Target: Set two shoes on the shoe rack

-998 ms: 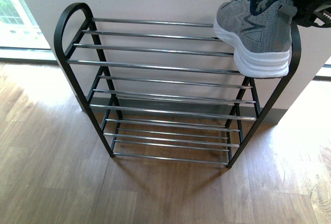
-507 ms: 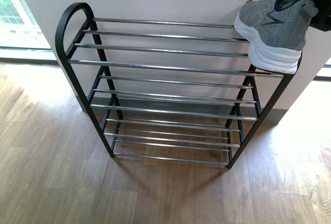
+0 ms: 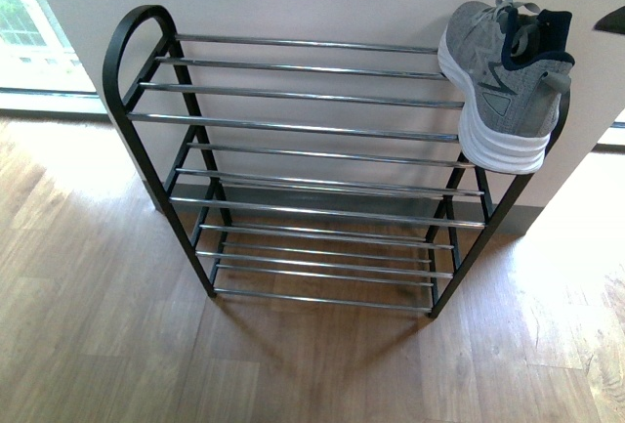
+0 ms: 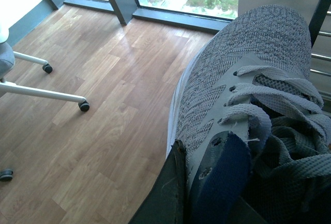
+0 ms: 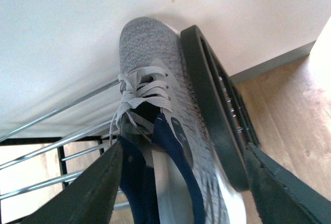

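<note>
On shoe rack top tier, grey sneaker sits snug against right arch, leaving room alongside; right gripper spread wide above it, empty; left gripper clamps second sneaker.

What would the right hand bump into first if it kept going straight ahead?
Probably the grey sneaker on the shoe rack's top rods: the open right hand points at its collar, though depth is unclear.

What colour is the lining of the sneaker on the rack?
Dark navy lining, clearest in the right wrist view.
</note>
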Robot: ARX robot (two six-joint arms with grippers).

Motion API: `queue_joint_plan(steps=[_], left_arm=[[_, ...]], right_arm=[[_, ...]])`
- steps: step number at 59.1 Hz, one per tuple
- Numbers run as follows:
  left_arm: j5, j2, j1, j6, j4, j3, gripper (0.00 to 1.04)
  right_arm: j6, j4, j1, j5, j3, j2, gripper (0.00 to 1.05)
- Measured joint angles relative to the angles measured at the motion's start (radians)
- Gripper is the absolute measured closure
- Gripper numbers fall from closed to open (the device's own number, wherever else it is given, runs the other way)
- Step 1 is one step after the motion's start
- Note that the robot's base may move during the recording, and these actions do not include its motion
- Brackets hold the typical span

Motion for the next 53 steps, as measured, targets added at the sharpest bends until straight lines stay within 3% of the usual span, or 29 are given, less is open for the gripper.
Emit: queue_joint_plan(steps=[11,14,17,18,21,29,46,53], left_arm=[[0.0,0.0,0.0,0.0,0.0,0.0,1.04],[0.0,0.0,0.0,0.0,0.0,0.0,1.04],[0.0,0.0,0.0,0.0,0.0,0.0,1.04],[0.0,0.0,0.0,0.0,0.0,0.0,1.04],[0.0,0.0,0.0,0.0,0.0,0.0,1.04],[0.003,0.0,0.0,0.0,0.0,0.0,1.04],[0.003,0.0,0.0,0.0,0.0,0.0,1.04],[0.003,0.0,0.0,0.0,0.0,0.0,1.04]], right_arm=[[-0.186,0.003,-0.085,0.045,-0.082,-0.195,0.08],[-0.241,0.017,-0.107,0.049,-0.096,-0.224,0.09],[-0.304,0.183,-0.121,-0.003,-0.156,-0.243,0.15],[-0.359,0.331,-0.126,-0.039,-0.218,-0.257,0.2],[-0.458,0.588,-0.12,-0.056,-0.352,-0.285,0.31],[-0.537,0.859,-0.098,-0.063,-0.568,-0.354,0.52],[-0.573,0.956,-0.046,-0.001,-0.851,-0.551,1.03],[-0.578,0.961,-0.038,-0.002,-0.919,-0.612,1.03]])
